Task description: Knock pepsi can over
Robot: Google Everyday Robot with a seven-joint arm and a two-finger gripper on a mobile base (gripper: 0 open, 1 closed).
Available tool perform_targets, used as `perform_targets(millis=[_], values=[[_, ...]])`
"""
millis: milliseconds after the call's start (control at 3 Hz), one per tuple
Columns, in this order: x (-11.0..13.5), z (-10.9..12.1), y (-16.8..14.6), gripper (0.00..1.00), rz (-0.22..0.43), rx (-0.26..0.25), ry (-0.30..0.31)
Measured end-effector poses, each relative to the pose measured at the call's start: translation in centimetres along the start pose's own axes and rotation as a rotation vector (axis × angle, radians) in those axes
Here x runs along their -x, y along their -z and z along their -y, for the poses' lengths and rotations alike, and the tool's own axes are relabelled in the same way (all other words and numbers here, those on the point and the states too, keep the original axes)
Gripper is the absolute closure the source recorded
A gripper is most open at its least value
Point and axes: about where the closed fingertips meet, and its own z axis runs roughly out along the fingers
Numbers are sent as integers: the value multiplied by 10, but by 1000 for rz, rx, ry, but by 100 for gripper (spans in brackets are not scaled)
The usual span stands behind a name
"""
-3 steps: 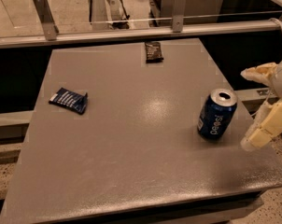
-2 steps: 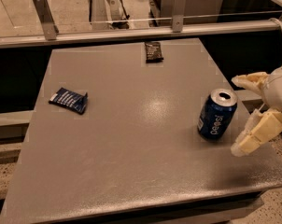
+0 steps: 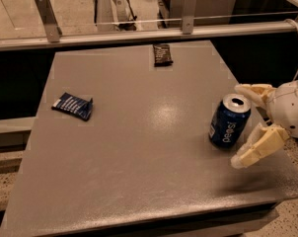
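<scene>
The pepsi can (image 3: 229, 123) stands upright near the right edge of the grey table (image 3: 139, 147). It is dark blue with a silver top and white lettering. My gripper (image 3: 243, 126) comes in from the right, open. One cream finger (image 3: 251, 92) reaches past the can's far side near its top. The other finger (image 3: 257, 147) lies just to the can's near right. The can sits partly between the two fingers, and I cannot tell whether either one touches it.
A flat blue snack packet (image 3: 73, 105) lies at the left of the table. A flat dark snack packet (image 3: 162, 54) lies near the far edge. A metal rail with posts (image 3: 139, 31) runs behind the table. The table's right edge is just under the gripper.
The gripper has moved left toward the can, so its fingers now flank it. The can stays upright in the same spot.
</scene>
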Motion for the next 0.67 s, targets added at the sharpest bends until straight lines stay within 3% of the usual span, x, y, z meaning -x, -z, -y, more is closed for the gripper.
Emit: perform_targets(millis=[667], values=[[-5, -7, 2, 0, 112, -10, -14]])
